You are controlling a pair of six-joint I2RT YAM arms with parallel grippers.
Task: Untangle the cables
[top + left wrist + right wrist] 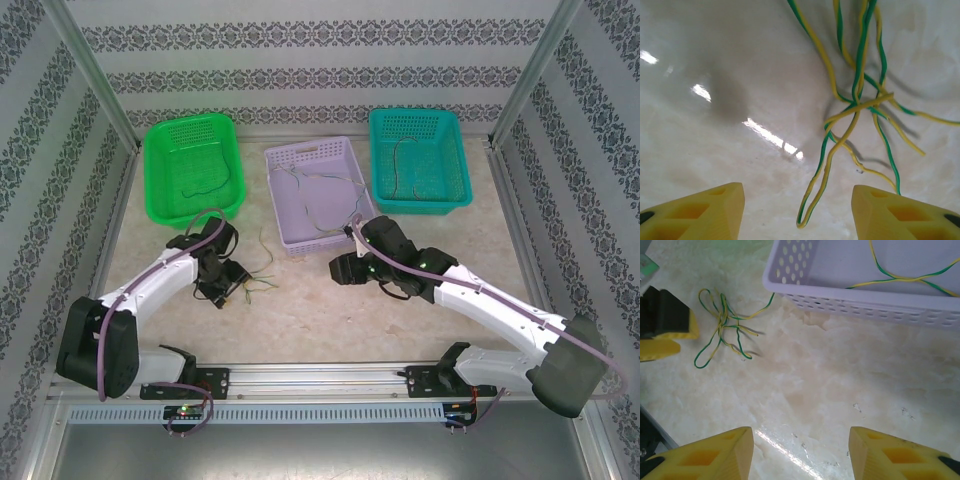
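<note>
On the pale, marble-patterned table [320,320] stood three perforated plastic containers, all beyond the two pincers: a green basket [160,205], a lilac basket [305,150] and a teal basket [462,170]. The step in hand, as I judged it, was the first grasp on a loose knot, because nothing was held. The left pincer [797,200] hung low over the table with its yellow fingers spread wide and empty. The right pincer [801,450] was also spread and empty, near the front wall of the lilac basket.

The tangle of thin yellow-and-green cables [855,107] lay flat on the table directly ahead of the left pincer, a little toward its right finger. One long loop reached back into the gap between the fingers and touched neither. From the right pincer the tangle lay ahead and off to the left. Another such cable [905,277] lay inside the lilac basket.

The next move, I think, called for lowering the left fingers around that one loop only, then closing gently, so that the crossing strands were not caught together.
</note>
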